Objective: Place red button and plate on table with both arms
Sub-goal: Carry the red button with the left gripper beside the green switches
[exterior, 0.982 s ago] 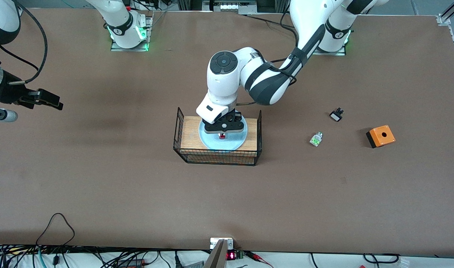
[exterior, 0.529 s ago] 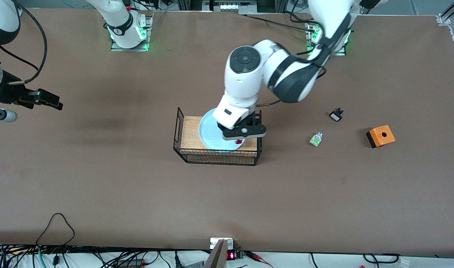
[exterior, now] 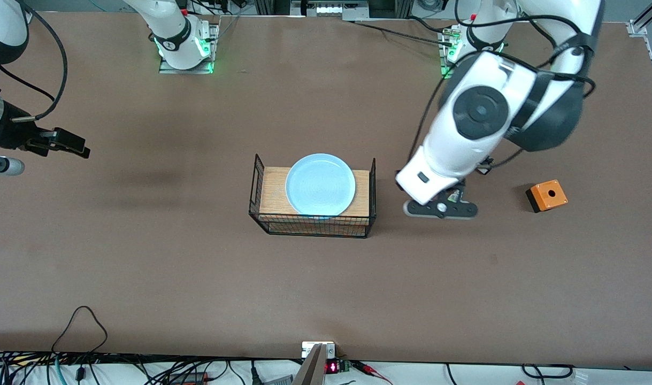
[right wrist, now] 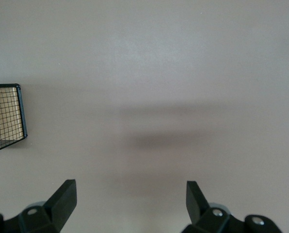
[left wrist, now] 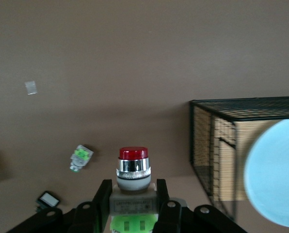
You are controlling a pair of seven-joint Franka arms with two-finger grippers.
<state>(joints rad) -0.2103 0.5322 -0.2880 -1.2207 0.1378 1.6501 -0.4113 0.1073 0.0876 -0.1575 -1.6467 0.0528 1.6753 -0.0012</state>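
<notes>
The left pincer (left wrist: 133, 204) hangs over the surface (exterior: 144, 256), clamped on the red button (left wrist: 133, 167); the right pincer (right wrist: 130, 199) waits spread apart.

The table (exterior: 144, 256) is matte brown. On the rack (exterior: 312, 224) of black wire mesh with a light wood-grain top sits a pale blue plate (exterior: 320, 184). The button (left wrist: 133, 172) has a red cap, chrome ring, whitish body and what seems a green base. Near the rack, a box (exterior: 546, 195) is orange.
</notes>
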